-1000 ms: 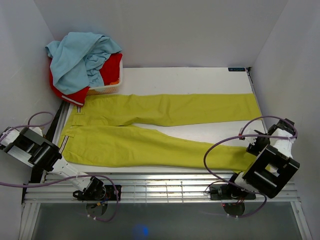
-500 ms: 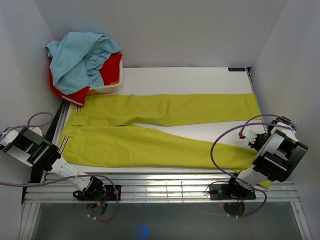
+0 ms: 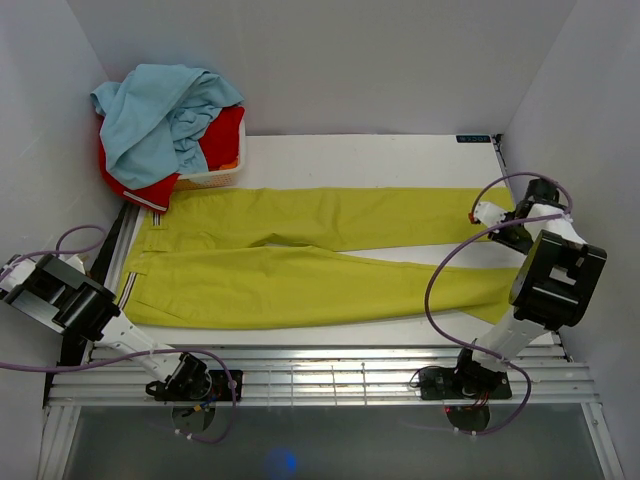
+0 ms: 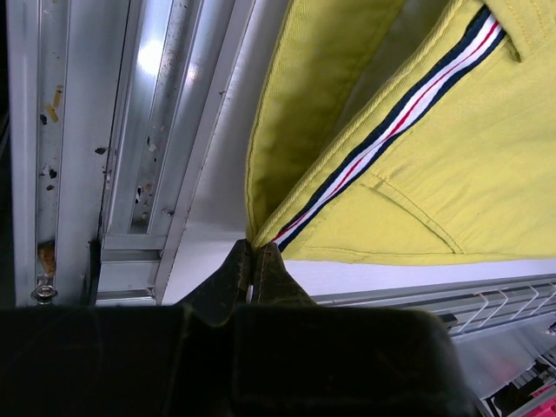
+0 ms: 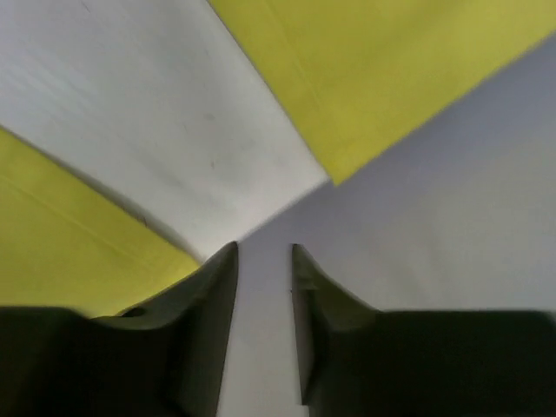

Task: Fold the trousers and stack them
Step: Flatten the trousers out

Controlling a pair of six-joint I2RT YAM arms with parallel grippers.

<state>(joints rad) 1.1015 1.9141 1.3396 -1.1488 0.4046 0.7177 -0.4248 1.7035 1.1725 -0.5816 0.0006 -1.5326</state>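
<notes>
Left hand point(image 4: 254, 256) is pinched shut on the trousers point(image 3: 300, 285). Its two fingertips meet on the very corner of the waistband at the near left edge of the table point(image 3: 360, 155). Running along that waistband from the pinched corner I see a striped ribbon point(image 4: 382, 143) of navy, white and red. I can read no lettering on it. Just beside it a pocket seam shows in the yellow-green cloth.

From above, the trousers lie spread flat across the table, waist at the left and both legs reaching to the right. The far leg runs almost straight to the right edge. The near leg slants away from it, leaving a white wedge of table between the two.

My right hand point(image 5: 263, 252) hangs near the right edge of the table, by the leg ends. Its fingers stand a narrow slot apart, and I see only pale surface through the gap, no cloth. Through its camera the hem corner of one leg shows above the fingers. The other leg's cloth lies low on the left, running behind one finger.

At the far left corner a white basket point(image 3: 215, 178) holds a light blue garment point(image 3: 160, 110) heaped over a red garment point(image 3: 225, 135). A small teal sticker point(image 3: 473, 139) sits at the table's far right corner, its print too small to read.
</notes>
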